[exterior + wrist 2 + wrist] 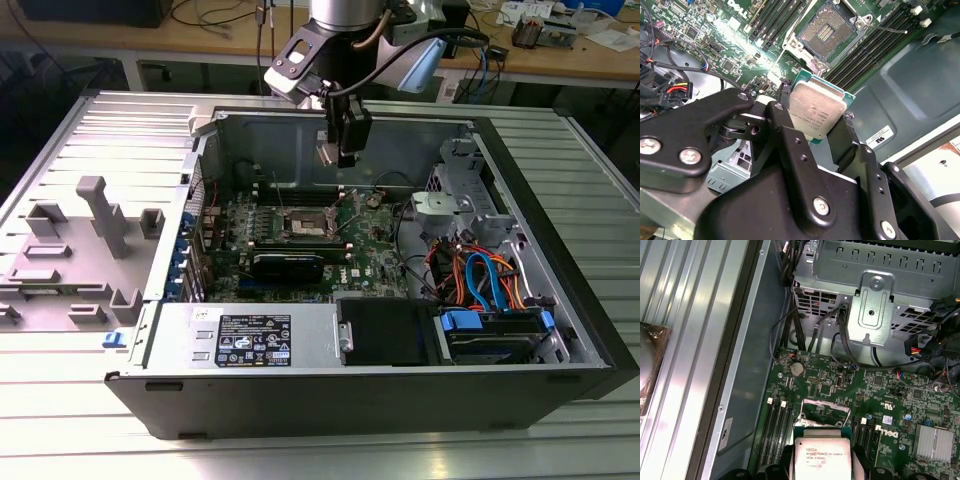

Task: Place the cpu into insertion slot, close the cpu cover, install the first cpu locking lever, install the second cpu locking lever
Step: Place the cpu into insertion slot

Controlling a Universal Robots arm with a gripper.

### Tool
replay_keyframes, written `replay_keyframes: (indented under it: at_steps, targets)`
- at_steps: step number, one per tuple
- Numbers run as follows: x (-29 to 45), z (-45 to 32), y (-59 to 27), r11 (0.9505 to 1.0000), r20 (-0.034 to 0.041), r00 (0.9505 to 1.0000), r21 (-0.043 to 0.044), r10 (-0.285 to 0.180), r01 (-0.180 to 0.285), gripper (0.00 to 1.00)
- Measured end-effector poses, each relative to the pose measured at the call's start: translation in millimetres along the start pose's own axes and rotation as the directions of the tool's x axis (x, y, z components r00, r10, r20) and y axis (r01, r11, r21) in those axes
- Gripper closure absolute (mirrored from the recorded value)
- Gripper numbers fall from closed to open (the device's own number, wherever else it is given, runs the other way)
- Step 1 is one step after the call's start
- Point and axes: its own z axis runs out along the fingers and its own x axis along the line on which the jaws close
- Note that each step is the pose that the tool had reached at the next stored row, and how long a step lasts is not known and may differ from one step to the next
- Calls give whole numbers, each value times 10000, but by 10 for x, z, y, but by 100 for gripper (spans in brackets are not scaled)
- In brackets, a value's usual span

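Here, at the exterior view's left, a grey moulded fixture [95,235] lies on the ribbed surface [60,420]. Beside it, the open computer case [400,400] holds the green motherboard [375,250]. Above the board's far part hangs the end effector [338,155], clamped on two edges of the cpu [816,111] and clear of the board. The insertion slot [827,30] lies uncovered, its pale field showing. Orange and blue cables [480,280] crowd the exterior view's right.

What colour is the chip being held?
The cpu: silvery-grey top, green rim; second wrist view shows it best.
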Motion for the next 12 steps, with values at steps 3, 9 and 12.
replay_keyframes:
  at_steps: [3, 9, 12]
  targets:
    - [0, 2, -1, 10000, -1, 10000, -1, 3, -3, 46]
    - [2, 30, -17, 9994, 23, 9994, 15, 342, -342, 46]
    - [2, 42, -18, 9987, 37, 9987, 16, 508, -508, 46]
